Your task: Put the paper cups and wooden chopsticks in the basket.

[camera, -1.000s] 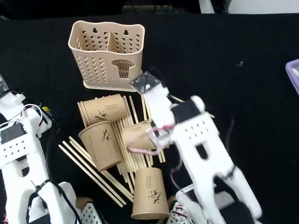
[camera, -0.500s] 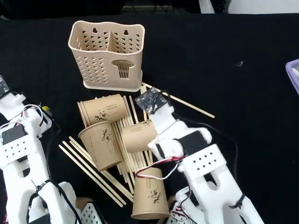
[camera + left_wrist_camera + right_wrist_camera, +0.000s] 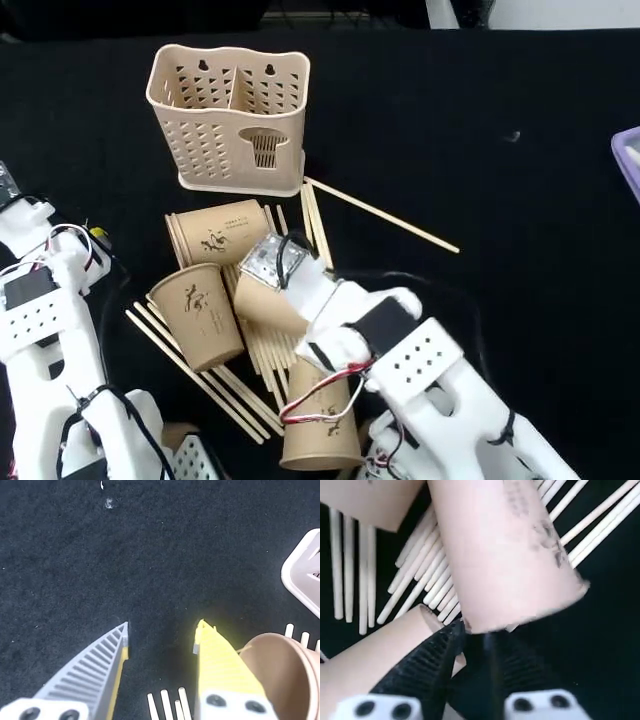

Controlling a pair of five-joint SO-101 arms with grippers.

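My left gripper point(image 3: 162, 625) gapes wide over the fuzzy black table point(image 3: 150, 540). My right gripper point(image 3: 476, 632) sits at a smooth tapered paper cup point(image 3: 505, 555); its grip I cannot tell. Brown paper cups point(image 3: 200, 315) sprawl over slim wooden chopsticks point(image 3: 205, 378) mid-frame; upper left stands the perforated beige two-compartment basket point(image 3: 215, 150).

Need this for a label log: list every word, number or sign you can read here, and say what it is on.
Paper cups: dark brush-style print on their sides, too small to read.
Cup close up in the right wrist view: dark print, too blurred to read.
Basket: no text, just cut-out holes.
Nothing else carries readable text.
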